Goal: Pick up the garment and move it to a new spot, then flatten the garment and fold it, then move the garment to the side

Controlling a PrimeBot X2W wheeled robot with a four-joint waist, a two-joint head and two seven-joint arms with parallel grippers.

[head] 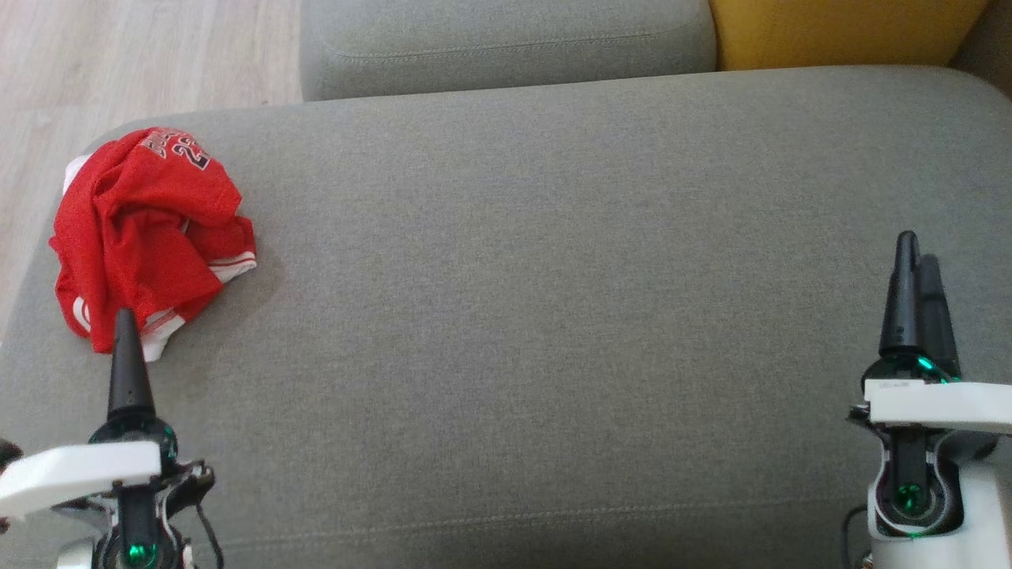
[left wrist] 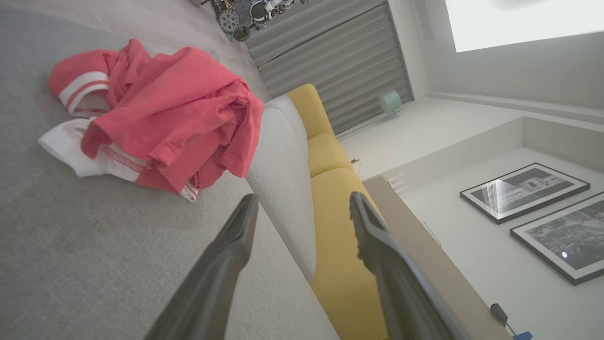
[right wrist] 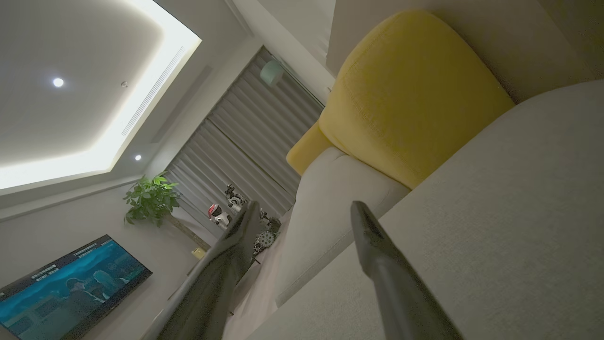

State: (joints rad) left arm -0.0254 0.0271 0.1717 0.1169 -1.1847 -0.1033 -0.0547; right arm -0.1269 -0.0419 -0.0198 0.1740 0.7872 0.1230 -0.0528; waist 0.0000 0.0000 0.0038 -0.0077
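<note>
The garment is a red jersey with white trim, crumpled in a heap at the far left of the grey cushion. My left gripper stands at the lower left, its fingertip just at the heap's near edge. In the left wrist view the garment lies ahead and to the left of the left gripper, whose jaws are open and empty. My right gripper rests at the lower right, far from the cloth. The right gripper is open with nothing between its fingers.
A second grey cushion and a yellow cushion lie beyond the far edge. Wooden floor shows at the upper left, past the cushion's rounded corner. The wide middle of the grey cushion is bare fabric.
</note>
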